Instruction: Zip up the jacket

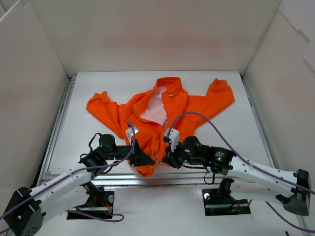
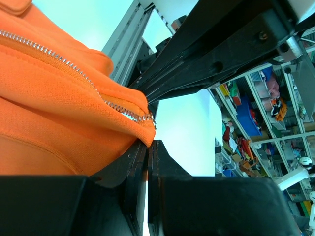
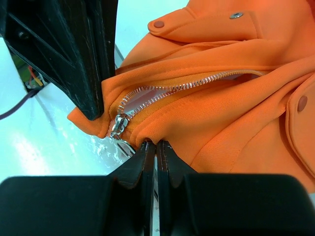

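Worktop (image 1: 98, 83): white, walled on three sides, with the jacket lying at its centre.
Left pincer (image 1: 151, 161): reaches in from 8 o'clock to the bottom hem. In its wrist view (image 2: 149, 145) the jaws are clenched with the corner of the hem at their tips, grasping the jacket there.
Left sleeve (image 1: 101, 109): spread out toward 10 o'clock and lying flat.
Jacket (image 1: 162, 118): orange, front side up. The collar points to 12 o'clock and the hem to 6 o'clock, at the near edge of the worktop.
Lining (image 1: 155, 105): pale pink, showing where the upper front lies open.
Zip (image 3: 197, 81): silver teeth, the two rows apart along most of the visible length.
Slider (image 3: 119, 125): silver, at the bottom end of the zip, just beside the tips of both pincers.
Snap (image 3: 236, 15): silver, on a pocket flap at 1 o'clock from the slider.
Right pincer (image 1: 166, 159): comes in from 4 o'clock. In its wrist view (image 3: 156, 145) the jaws are clenched and appear to pinch the hem fold just to the right of the slider.
Right sleeve (image 1: 216, 101): stretched out toward 2 o'clock.
Cable (image 1: 206, 118): purple, arching over the right arm.
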### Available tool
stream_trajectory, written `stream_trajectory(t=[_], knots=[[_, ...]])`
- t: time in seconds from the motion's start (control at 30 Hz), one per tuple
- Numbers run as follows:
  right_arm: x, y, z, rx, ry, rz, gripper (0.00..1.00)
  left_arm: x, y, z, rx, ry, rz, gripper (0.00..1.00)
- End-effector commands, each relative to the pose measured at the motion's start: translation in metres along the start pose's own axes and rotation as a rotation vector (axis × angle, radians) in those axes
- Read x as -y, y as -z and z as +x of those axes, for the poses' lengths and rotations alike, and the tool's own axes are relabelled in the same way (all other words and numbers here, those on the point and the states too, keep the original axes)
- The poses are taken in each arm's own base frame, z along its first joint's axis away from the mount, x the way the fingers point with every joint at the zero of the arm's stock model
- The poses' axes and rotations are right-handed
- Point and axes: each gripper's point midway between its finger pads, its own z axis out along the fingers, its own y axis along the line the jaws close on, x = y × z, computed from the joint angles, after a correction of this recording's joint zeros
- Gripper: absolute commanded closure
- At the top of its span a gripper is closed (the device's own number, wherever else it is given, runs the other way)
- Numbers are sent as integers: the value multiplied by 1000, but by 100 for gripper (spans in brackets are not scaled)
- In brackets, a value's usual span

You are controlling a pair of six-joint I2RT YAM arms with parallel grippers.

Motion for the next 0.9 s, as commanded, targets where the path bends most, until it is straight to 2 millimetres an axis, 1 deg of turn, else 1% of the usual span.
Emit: stream_trajectory(t=[0.0,0.1,0.17,0.3,0.4,0.47,0.5,0.53,0.57,0.6,0.63,0.67,0.73,0.77,0.87], knots=[[-19,6,-50,173,-24,-75,100,23,2,-22,43,-94,39,100],[-18,0,-48,140,-75,-54,100,23,2,-23,52,-101,37,100],[-14,-10,-43,109,-128,-29,100,23,2,-26,60,-104,32,100],[-8,-24,-41,102,-180,7,100,24,0,-21,48,-107,36,100],[-6,-25,-42,132,-226,15,100,20,1,-20,51,-108,11,100],[-8,-20,-45,157,-244,11,100,18,3,-19,45,-116,-9,100],[-6,-18,-40,150,-252,23,100,16,3,-18,44,-116,-18,100],[-7,-11,-42,166,-265,21,100,13,5,-17,47,-111,-36,100],[-8,-8,-39,164,-267,19,81,13,5,-17,47,-112,-41,100],[-8,-5,-32,141,-270,23,70,12,6,-16,43,-107,-46,100],[-9,-2,-31,138,-275,24,61,12,6,-15,39,-105,-46,100],[-11,5,-26,130,-275,19,48,14,6,-16,41,-111,-42,100],[-12,11,-22,121,-272,21,40,13,6,-15,37,-108,-42,100],[-12,16,-16,103,-274,29,35,12,6,-14,35,-104,-43,100],[-17,22,-10,74,-280,12,31,13,4,-15,30,-103,-38,100]])
